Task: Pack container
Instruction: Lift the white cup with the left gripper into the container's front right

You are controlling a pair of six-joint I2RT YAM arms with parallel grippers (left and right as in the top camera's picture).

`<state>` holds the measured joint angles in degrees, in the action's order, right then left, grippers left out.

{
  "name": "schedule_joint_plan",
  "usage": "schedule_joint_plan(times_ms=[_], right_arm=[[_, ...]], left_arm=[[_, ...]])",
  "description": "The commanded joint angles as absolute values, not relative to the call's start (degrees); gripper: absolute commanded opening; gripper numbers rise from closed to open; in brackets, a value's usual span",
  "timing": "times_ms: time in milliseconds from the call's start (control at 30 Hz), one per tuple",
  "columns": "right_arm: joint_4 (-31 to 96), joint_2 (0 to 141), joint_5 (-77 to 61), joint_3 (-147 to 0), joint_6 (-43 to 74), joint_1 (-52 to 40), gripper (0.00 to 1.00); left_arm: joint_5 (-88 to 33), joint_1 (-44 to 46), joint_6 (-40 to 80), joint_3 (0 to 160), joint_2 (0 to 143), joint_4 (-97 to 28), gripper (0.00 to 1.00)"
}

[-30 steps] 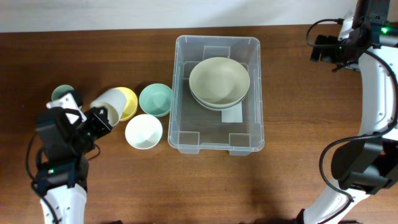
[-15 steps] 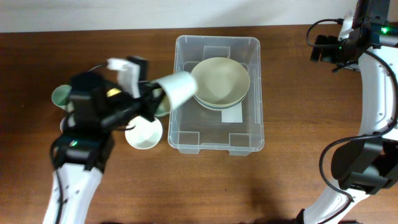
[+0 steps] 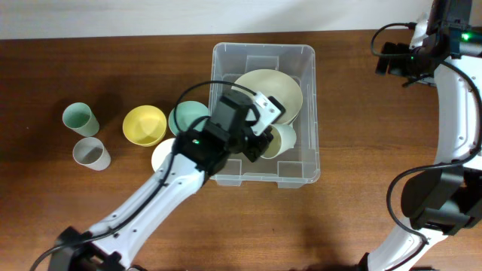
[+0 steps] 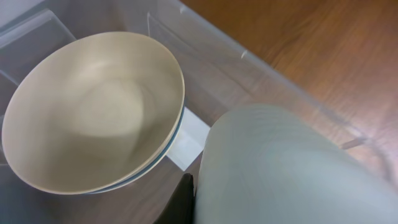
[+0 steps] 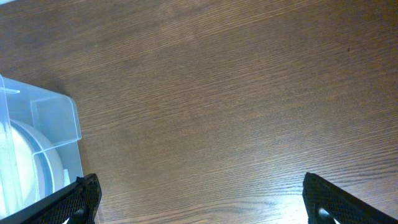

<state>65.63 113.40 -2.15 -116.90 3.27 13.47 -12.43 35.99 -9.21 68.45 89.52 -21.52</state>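
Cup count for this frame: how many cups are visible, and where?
3. A green cup and a grey cup stand on the table's left side. A pale cup is gripped by the left pincer within the container's outline. Others may be hidden.

The left arm (image 3: 151,203) is built of smooth white tubular links joined by chunky black housings (image 3: 218,135). It has a small green light (image 3: 193,141) on one housing, a thin black cable (image 3: 197,89) arching over it and a white block (image 3: 268,105) at the wrist. The right arm (image 3: 456,98) has the same white links and black joints, with green lights (image 3: 413,51) and black cables (image 3: 385,30) near its top, and the right end effector (image 5: 200,204) has two black fingers (image 5: 79,198) with blunt, angular tips.
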Motion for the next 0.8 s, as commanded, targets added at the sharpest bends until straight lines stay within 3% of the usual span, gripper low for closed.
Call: schedule_joint_plan(times_ms=[0,767], right_arm=[[65.6,112.9,-1.7,-117.4,3.9,13.7,0.99],[65.6,112.9,-1.7,-117.4,3.9,13.7,0.99]], left_arm=[[-6.1,38.7,-13.8,70.5,92.0,-20.0,0.01],[1.3,46.8,-13.9,70.5,99.0,-18.1,0.00]])
